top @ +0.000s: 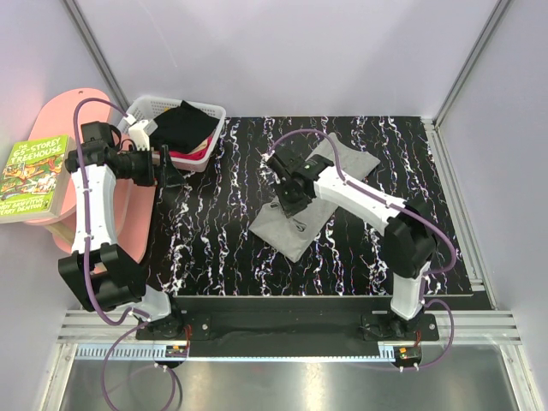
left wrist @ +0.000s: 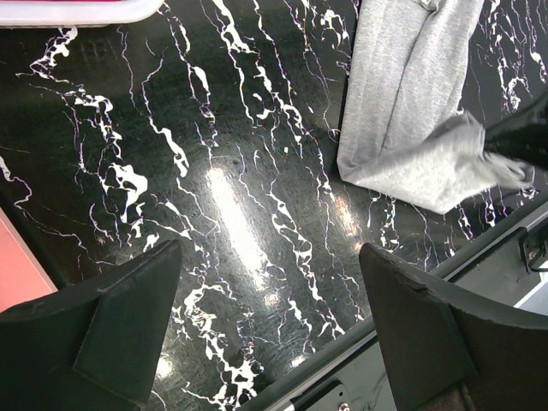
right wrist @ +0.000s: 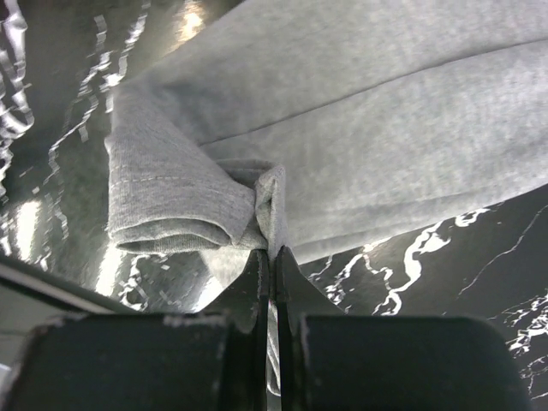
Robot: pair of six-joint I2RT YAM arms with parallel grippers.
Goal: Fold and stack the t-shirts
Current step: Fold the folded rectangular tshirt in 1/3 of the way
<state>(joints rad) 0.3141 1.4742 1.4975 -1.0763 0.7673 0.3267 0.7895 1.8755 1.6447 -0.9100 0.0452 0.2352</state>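
The light heather-grey t-shirt (top: 287,229) lies folded into a long strip on the black marbled table (top: 214,240), right of centre. My right gripper (top: 294,199) is over the strip's middle, shut on a pinched fold of the grey t-shirt (right wrist: 385,128). In the right wrist view the jaws (right wrist: 274,253) meet with grey cloth between them. The black t-shirt (top: 184,125) sits bunched in the white lattice basket (top: 147,106) at the back left. My left gripper (top: 171,171) hovers beside the basket, open and empty (left wrist: 270,330), with the grey t-shirt (left wrist: 411,86) off to its right.
A pink round stand (top: 128,210) stands left of the table, with a green book (top: 34,175) on it. Something red-pink lies under the black shirt in the basket. The table's metal front rail (top: 282,325) runs along the near edge. White walls close in the back and sides.
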